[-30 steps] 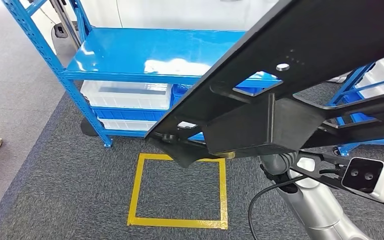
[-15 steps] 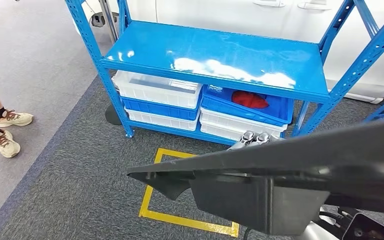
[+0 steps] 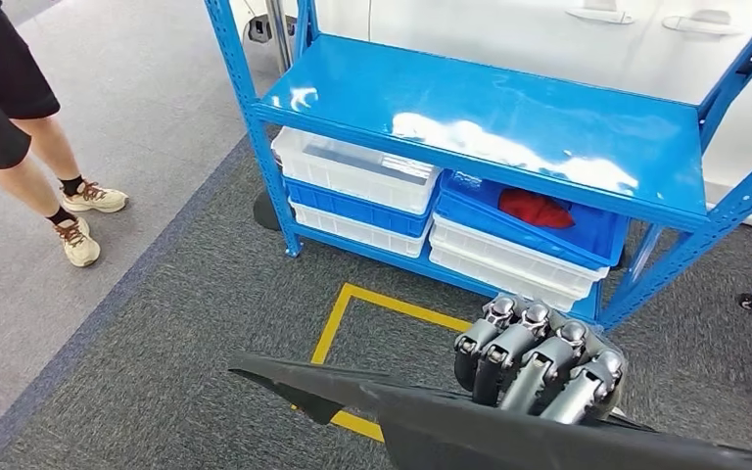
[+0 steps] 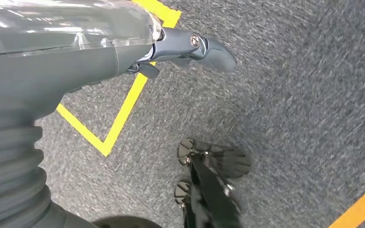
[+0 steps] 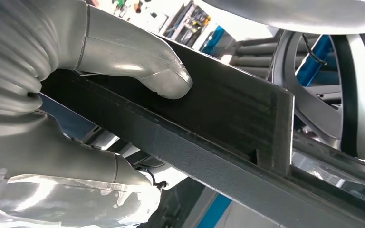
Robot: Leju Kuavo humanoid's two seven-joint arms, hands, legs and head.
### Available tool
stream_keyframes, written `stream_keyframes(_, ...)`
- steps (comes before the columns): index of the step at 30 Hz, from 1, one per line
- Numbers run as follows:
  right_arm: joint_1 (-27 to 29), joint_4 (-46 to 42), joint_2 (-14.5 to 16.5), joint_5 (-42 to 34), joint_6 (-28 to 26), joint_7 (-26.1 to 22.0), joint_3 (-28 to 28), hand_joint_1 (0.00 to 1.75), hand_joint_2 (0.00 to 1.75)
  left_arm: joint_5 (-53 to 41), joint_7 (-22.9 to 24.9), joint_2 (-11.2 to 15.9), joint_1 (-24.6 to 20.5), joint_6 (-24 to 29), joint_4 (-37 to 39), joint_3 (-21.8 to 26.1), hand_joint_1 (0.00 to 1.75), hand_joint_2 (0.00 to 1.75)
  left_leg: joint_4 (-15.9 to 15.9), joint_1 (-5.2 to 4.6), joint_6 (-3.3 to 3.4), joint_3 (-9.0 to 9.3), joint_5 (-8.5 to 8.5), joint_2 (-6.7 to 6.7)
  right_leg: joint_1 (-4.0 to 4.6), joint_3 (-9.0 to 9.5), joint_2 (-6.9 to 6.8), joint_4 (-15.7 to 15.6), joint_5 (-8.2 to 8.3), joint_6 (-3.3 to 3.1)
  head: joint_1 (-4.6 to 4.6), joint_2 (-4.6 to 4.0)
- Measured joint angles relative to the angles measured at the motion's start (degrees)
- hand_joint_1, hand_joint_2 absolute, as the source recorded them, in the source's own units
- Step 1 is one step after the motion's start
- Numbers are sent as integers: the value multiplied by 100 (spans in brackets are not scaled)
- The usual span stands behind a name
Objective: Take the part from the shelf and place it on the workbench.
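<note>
The right robot hand (image 3: 539, 367) is clenched around the part (image 3: 470, 421), a long black plastic panel. In the head view its fingers (image 3: 509, 348) curl over the panel's upper edge, and in the right wrist view the thumb (image 5: 138, 59) presses on the flat face just above a raised rib. The part is off the shelf, carried low across the front of the robot, its pointed end reaching out over the grey carpet and a corner of the yellow tape square (image 3: 352, 323).

The left robot hand (image 4: 190, 45) hangs over the floor and holds nothing; how far its fingers are spread I cannot tell.

The panel looks stiff, light for its length, and smooth, so it would likely swing or twist from a grip at one spot. A hold at the ribbed, thicker section seems safest.

Beyond stands a blue shelf (image 3: 284, 108) with white and blue bins (image 3: 352, 181) underneath. A person's legs (image 3: 49, 166) are at the far left.
</note>
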Motion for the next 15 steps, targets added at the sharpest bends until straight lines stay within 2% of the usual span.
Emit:
stream_keyframes(1,16,-19,-1,5,-8,0,0,175,175,-1,-9,2,-13,0,1,-13,0,175,-259,-23,47,138,63,95,10,14,-48,1,-9,27,0,0)
stream_keyframes(2,30,-32,-2,1,-14,1,0,175,175,-1,-13,3,-24,0,1,-27,0,175,-366,-46,91,182,69,141,18,24,-95,1,-17,56,0,0)
stream_keyframes(4,42,-38,-3,-73,27,1,-11,175,175,-2,-16,8,-32,-1,1,-54,0,175,-394,-55,171,171,81,37,22,45,-186,-10,-26,124,0,0)
stream_keyframes(5,34,-28,-3,-151,94,1,-34,175,175,-2,-23,10,-33,-1,1,-63,0,175,-423,-44,205,180,106,-26,12,49,-145,17,-61,156,1,0)
stream_keyframes(6,19,-14,-3,-241,181,1,-69,175,175,-2,-34,11,-43,-2,1,-68,0,175,-452,-29,244,192,137,-84,3,14,-39,124,-150,181,1,0)
stream_keyframes(7,4,5,-3,-328,276,1,-114,175,175,-2,-50,10,-62,-2,1,-69,0,175,-480,-14,276,203,168,-144,-6,-81,112,353,-302,198,1,0)
stream_keyframes(8,-8,34,-3,-399,364,1,-163,175,175,-2,-69,9,-86,-1,1,-69,0,175,-488,-14,296,191,187,-206,-18,-241,276,709,-501,204,1,0)
stream_keyframes(9,-16,63,-3,-447,429,1,-206,175,175,-2,-83,8,-108,-1,1,-69,0,175,-485,-16,311,175,199,-273,-20,-445,373,1131,-697,206,0,0)
stream_keyframes(10,-21,97,-3,-477,476,0,-243,175,175,-2,-93,8,-121,1,1,-70,0,175,-479,-19,317,163,204,-349,-21,-627,417,1496,-825,210,0,0)
stream_keyframes(11,-27,131,-3,-494,506,0,-272,175,175,-2,-99,7,-124,1,1,-70,0,175,-469,-21,318,154,207,-427,-22,-733,433,1694,-844,213,0,0)
stream_keyframes(12,-34,160,-3,-503,532,0,-297,175,175,-2,-103,7,-122,2,1,-71,0,175,-453,-20,313,150,205,-509,-27,-726,442,1654,-739,212,0,0)
stream_keyframes(13,-39,185,-2,-509,578,0,-324,175,175,-1,-111,6,-120,2,1,-71,0,175,-430,-18,302,149,199,-592,-36,-604,466,1375,-535,207,0,0)
stream_keyframes(14,-44,208,2,-519,661,1,-355,175,175,-1,-126,3,-119,2,1,-71,0,175,-402,-15,285,142,188,-676,-52,-417,555,955,-302,200,0,0)
stream_keyframes(15,-49,236,13,-537,783,1,-392,175,175,1,-142,-2,-124,4,1,-70,0,175,-363,-20,259,120,174,-751,-68,-244,685,562,-140,198,0,0)
